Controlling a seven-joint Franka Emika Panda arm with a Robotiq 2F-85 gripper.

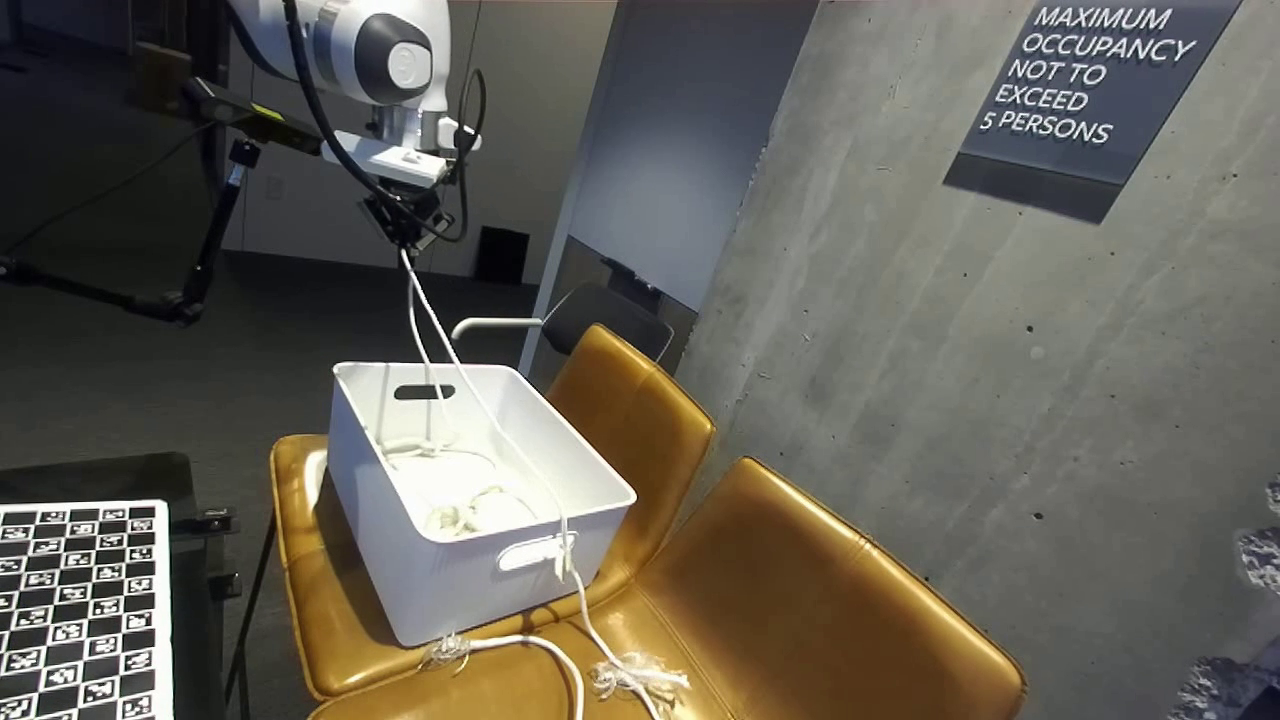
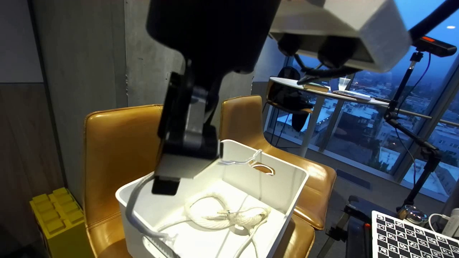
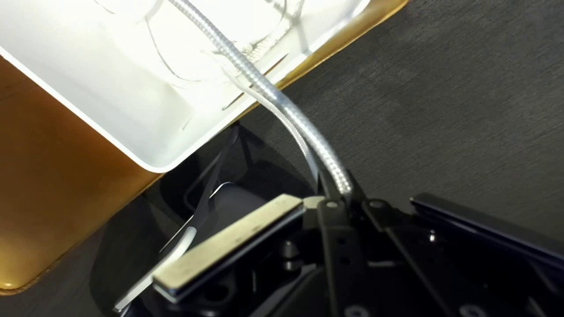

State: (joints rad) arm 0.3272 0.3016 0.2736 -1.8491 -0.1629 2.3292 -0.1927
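From above the level of a white bin (image 1: 465, 592), I have the claw (image 3: 340, 182) clamped on a white rope (image 3: 304, 123), its tips together around the line. Two strands hang from that pinch: one drops inside the bin, the other crosses the open mouth and passes over the rim at a handle slot (image 1: 525, 554). The grip, by my reading, bears their weight, which is why both slant down from on high. The bin stands upright on a tan chair (image 1: 345, 630), a perch that lifts it toward the claw; its tall sides seem to pen in a loose coil (image 2: 251, 217), whose link to my strands I cannot trace. The rope looks pale, ribbed and supple; a bushy frayed end (image 1: 640, 674) lies on the neighboring chair (image 1: 820, 600).
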